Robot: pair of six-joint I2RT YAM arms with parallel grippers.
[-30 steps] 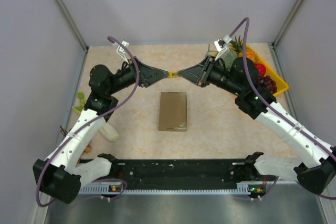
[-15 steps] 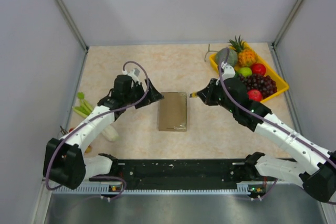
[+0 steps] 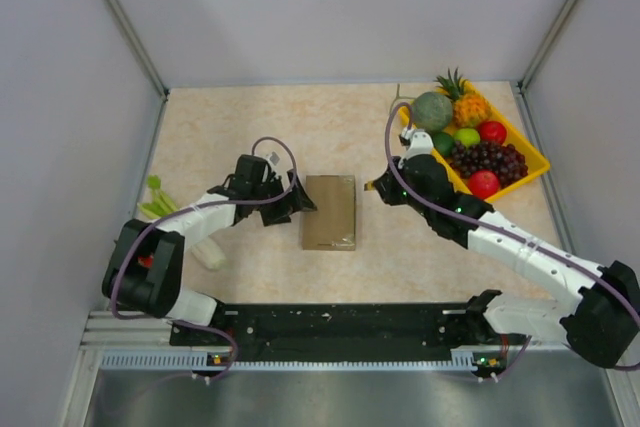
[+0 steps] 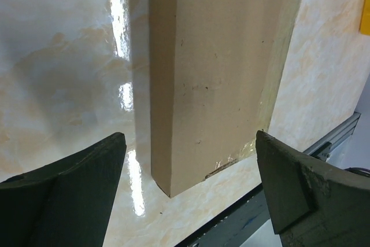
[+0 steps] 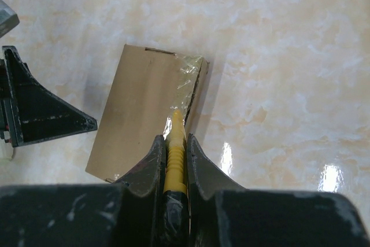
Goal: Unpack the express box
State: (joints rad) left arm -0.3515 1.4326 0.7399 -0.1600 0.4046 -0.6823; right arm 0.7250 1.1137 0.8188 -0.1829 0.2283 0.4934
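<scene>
The express box is a flat brown cardboard mailer lying shut in the middle of the table, with clear tape along its edges. My left gripper is low beside its left side with its jaws wide open and empty. In the left wrist view the box lies ahead of the gripper, its near corner between the fingers. My right gripper is shut on a yellow ribbed tool. The tool's tip sits over the taped far right corner of the box.
A yellow fruit tray with melon, pineapple, grapes and apples stands at the back right. A green vegetable and a white object lie at the left. The black base rail runs along the near edge.
Both grippers met high at the back around the yellow tool. They have come down to the box: the left, open, to its left side; the right, with the tool, to its far right corner.
</scene>
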